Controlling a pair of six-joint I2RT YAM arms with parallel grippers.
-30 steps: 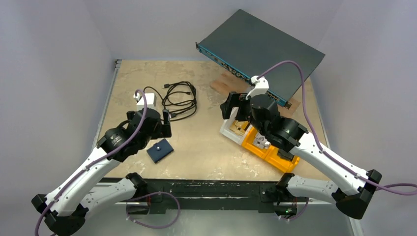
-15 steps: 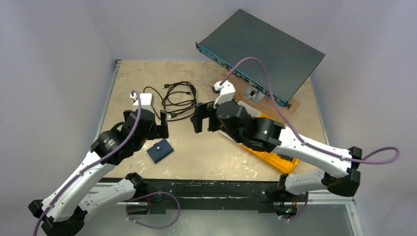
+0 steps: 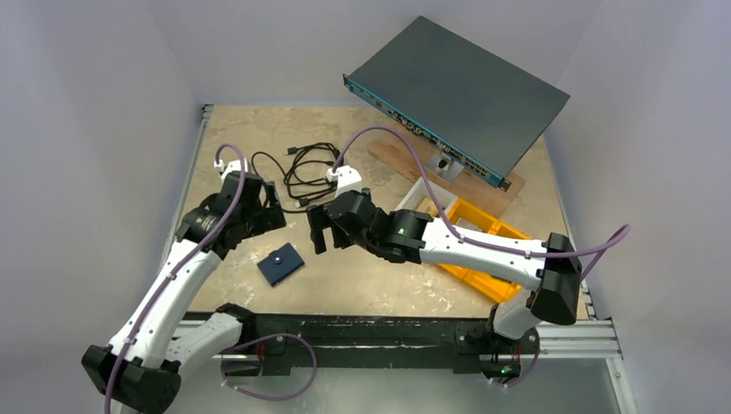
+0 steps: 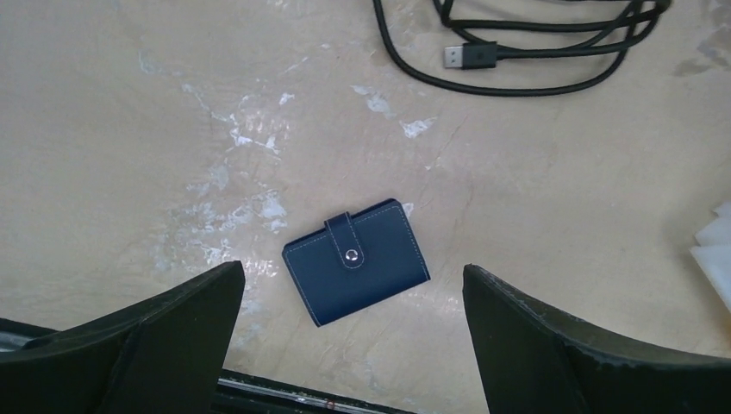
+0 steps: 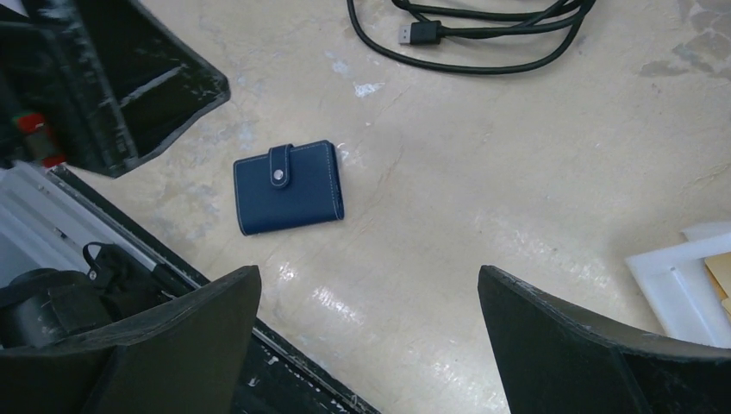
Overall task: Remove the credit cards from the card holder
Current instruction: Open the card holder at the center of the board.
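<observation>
Card holder (image 3: 281, 264) — shown closed, tab snapped, laid flat on the counter (image 3: 379, 278) near its front edge. The left pincer (image 3: 274, 211) is seen spread just behind it, with nothing gripped. The right pincer (image 3: 321, 240) — likewise spread and empty — is poised to its right. A coiled black cable (image 3: 312, 172) is seen farther back.

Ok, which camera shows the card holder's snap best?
Left wrist: the card holder lies centred and largest, shut, snap tab clear. Right wrist shows it whole but smaller, off left. Top view shows only a small dark patch.
</observation>
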